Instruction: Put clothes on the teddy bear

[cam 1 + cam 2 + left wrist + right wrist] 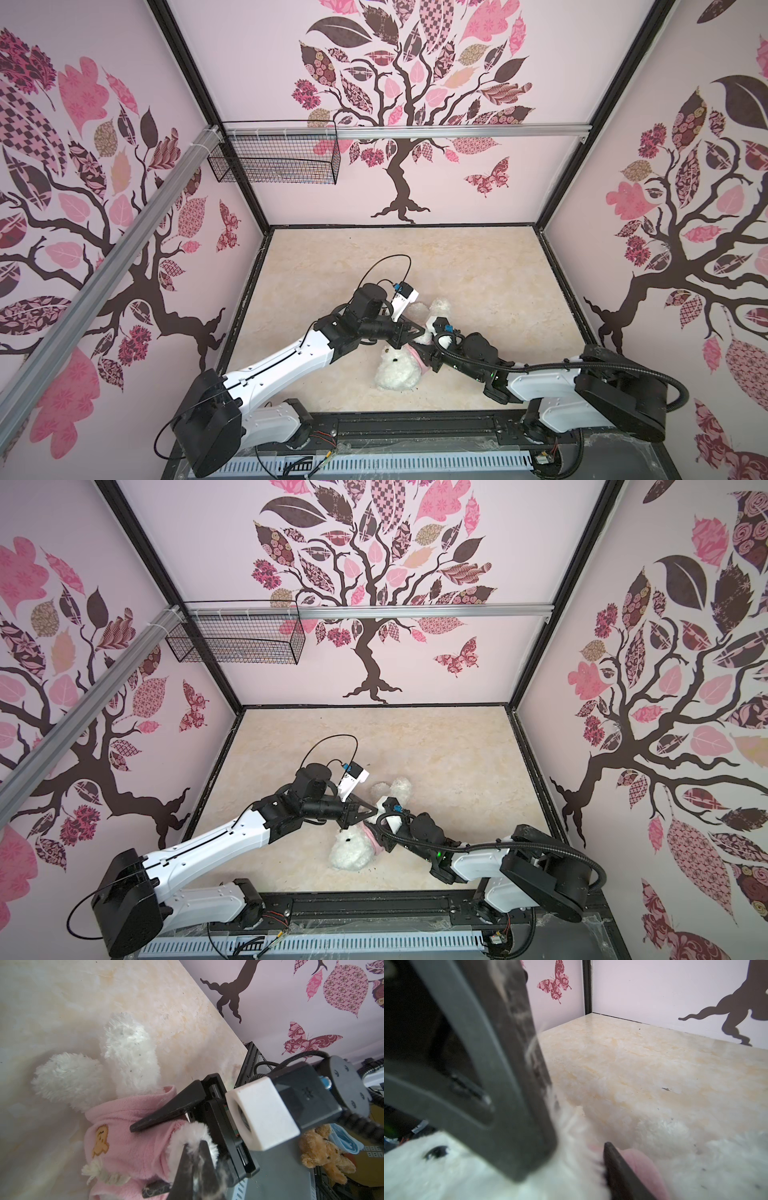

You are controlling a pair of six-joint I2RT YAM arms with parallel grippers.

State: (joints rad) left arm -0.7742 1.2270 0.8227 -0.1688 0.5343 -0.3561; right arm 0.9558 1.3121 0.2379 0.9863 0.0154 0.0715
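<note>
The white teddy bear (pixel 395 372) lies on its back on the table, head toward the front edge and legs (pixel 128 1053) pointing to the back wall. A pink shirt (pixel 124 1126) with an orange bear patch (pixel 100 1140) covers its torso. My left gripper (pixel 195 1145) is shut on the furry arm that pokes out of a pink sleeve; in a top view it sits at the bear's middle (pixel 417 332). My right gripper (pixel 428 356) is open, its two fingers (pixel 166 1109) spread over the shirt on either side of that arm. In the right wrist view one finger (pixel 623 1172) rests by pink cloth, away from the bear's eye (pixel 436 1152).
The marble-patterned table (pixel 457 270) is walled on three sides by the tree-print panels. A black wire basket (pixel 274 158) hangs from the rail at the back left. Beyond the table's front edge lies a brown plush bear (pixel 324 1153) beside blue cloth.
</note>
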